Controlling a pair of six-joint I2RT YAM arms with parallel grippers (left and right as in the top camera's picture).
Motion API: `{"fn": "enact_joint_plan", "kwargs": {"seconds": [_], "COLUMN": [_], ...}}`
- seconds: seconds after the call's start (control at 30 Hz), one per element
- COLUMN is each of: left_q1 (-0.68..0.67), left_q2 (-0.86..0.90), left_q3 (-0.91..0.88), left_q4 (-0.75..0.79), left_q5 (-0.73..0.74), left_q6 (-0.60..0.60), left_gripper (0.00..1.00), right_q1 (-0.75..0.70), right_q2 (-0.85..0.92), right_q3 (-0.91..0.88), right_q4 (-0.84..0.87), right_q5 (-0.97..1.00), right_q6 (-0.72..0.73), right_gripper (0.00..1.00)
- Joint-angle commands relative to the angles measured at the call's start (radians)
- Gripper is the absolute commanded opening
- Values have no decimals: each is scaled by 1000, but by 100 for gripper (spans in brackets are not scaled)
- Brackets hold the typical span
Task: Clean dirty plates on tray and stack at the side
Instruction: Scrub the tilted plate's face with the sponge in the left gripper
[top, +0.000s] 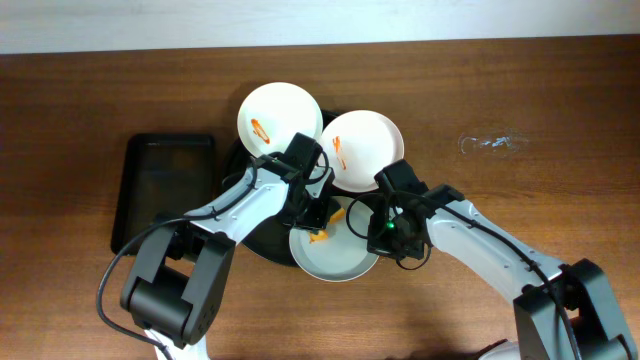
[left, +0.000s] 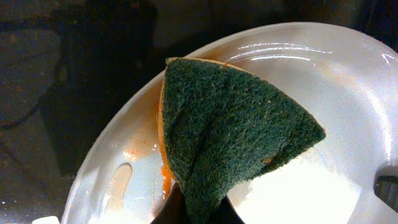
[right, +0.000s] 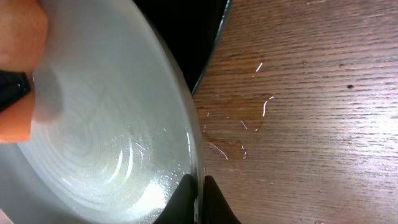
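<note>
Green scrubby sponge (left: 230, 130), pinched by the left end effector (left: 199, 213), is pressing the white round plate (top: 335, 260) at the big round black tray (top: 258, 243)'s front edge. Right end effector (right: 198, 198) is pinching its rim; slow sweeping over the orange smear (left: 140, 148) is looking best.

A left plate (top: 279, 118) and a right plate (top: 362, 148) are set at the far rim of the tray (top: 258, 243), a third plate (top: 335, 258), bearing a sponge (left: 230, 137), at its near rim.
</note>
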Motion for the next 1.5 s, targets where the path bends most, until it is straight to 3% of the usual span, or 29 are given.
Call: {"fn": "enact_joint_plan", "kwargs": {"seconds": [0.0,0.17,0.57,0.63,0.8,1.0,1.1,1.2,1.3,1.47], "left_q1": [-17,-94,-130,-123,-123,-95,-31,-21,-57,-94], "left_q2": [70,70,103,103,102,-1,-27,-29,-29,-29], "left_q3": [-68,-84,-78,-76,-42,248,292,282,222,120], "left_q4": [-24,-22,-114,-110,-63,-235,-266,-310,-334,-381], "left_q5": [-47,-106,-256,-408,-534,-772,-725,-406,-182,-139], "left_q6": [5,5,6,5,5,-26,-36,-35,13,13], "left_gripper": [0,0,0,0,0,0,0,0,0,0], "right_q1": [32,32,32,32,32,32,32,32,32,32], "right_q2": [3,3,3,3,3,3,3,3,3,3], "right_q3": [-1,-1,-1,-1,-1,-1,-1,-1,-1,-1], "right_q4": [17,14,-5,-5,-5,-5,-11,-12,-12,-12], "right_q5": [3,3,2,2,0,0,0,0,-1,-1], "right_q6": [37,36,36,36,35,35,35,35,35,35], "right_gripper": [4,4,4,4,4,4,4,4,4,4]}}
